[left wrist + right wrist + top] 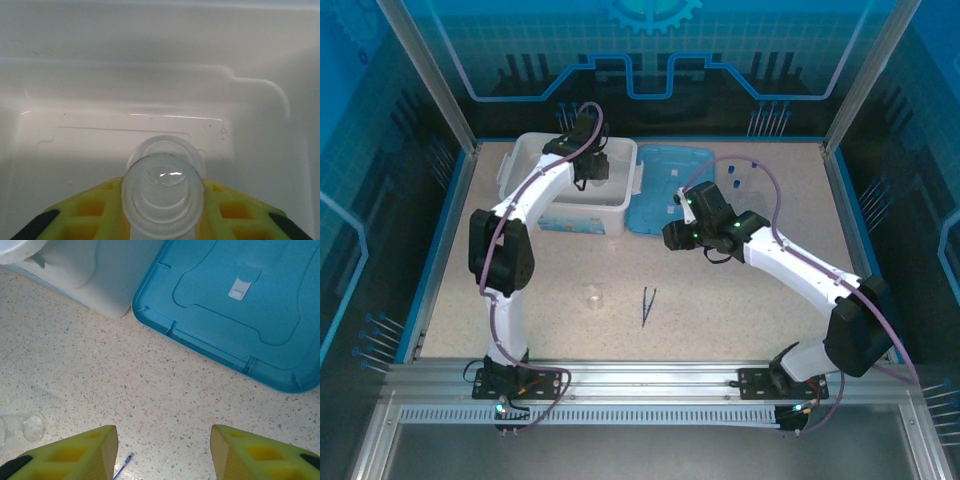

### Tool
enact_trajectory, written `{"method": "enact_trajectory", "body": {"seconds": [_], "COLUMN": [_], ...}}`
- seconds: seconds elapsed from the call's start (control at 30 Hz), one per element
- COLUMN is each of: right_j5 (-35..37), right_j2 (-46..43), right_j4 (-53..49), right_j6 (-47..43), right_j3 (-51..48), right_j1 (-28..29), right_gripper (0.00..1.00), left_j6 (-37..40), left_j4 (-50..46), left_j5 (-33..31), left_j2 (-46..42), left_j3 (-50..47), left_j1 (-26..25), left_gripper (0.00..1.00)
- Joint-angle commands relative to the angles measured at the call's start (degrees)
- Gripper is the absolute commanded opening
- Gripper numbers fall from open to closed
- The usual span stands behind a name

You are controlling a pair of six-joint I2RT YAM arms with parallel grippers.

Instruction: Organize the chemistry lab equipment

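Inside the white tub (570, 213), the left gripper (162, 215) is clamped narrowly on a small clear flask (162, 192). Near the blue lid (240, 315), the right gripper (164, 440) hangs half open and empty above the counter (165, 385). A beaker (595, 296) and tweezers (648, 305) sit on the counter, apart.

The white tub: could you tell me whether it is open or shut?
Open. The tub has no lid on; the blue lid lies flat on the table beside it.
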Motion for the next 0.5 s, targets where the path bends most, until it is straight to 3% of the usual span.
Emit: {"method": "enact_trajectory", "body": {"seconds": [0.0,0.47], "right_j5": [0.99,1.35], "right_j2": [-1.64,-1.66], "right_j4": [-2.20,-3.46], "right_j6": [0.12,-0.11], "right_j3": [1.48,2.54], "right_j1": [-0.76,-0.88], "right_gripper": [0.53,0.53], "left_j6": [1.28,1.00], "left_j4": [1.03,-1.16], "left_j5": [1.44,3.53], "left_j2": [1.68,9.32], "left_j3": [3.24,8.64], "left_j1": [0.32,0.32], "left_gripper": [0.31,0.31]}}
